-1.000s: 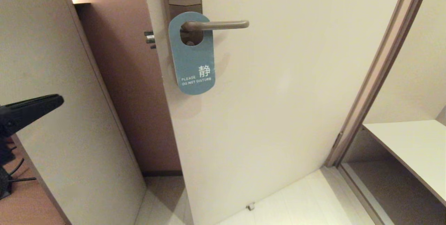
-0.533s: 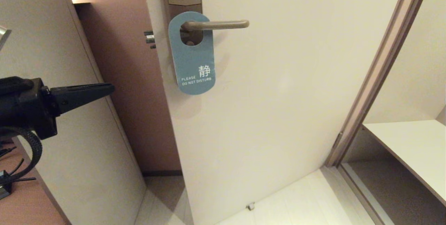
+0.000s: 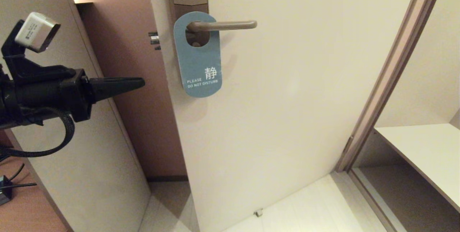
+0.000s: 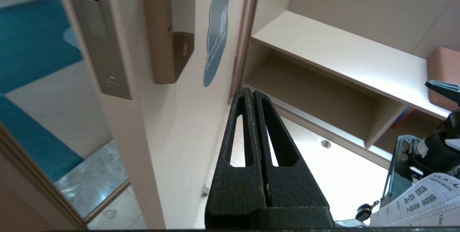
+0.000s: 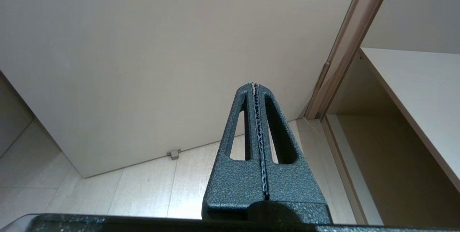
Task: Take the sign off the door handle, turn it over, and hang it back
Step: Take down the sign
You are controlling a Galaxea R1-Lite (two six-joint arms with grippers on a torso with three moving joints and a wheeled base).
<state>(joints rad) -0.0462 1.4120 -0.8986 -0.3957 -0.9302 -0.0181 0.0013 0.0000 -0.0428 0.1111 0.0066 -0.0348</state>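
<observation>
Your left pincer (image 3: 138, 82) has swung in toward the door's edge, jaws pressed together and empty. You're approaching: the sign (image 3: 199, 59) hangs on the door handle (image 3: 230, 25), so open before gripping its lower edge.

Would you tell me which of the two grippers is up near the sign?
The left gripper: its shut jaws point toward the sign from the left. The right gripper sits low, facing the door's bottom.
</observation>
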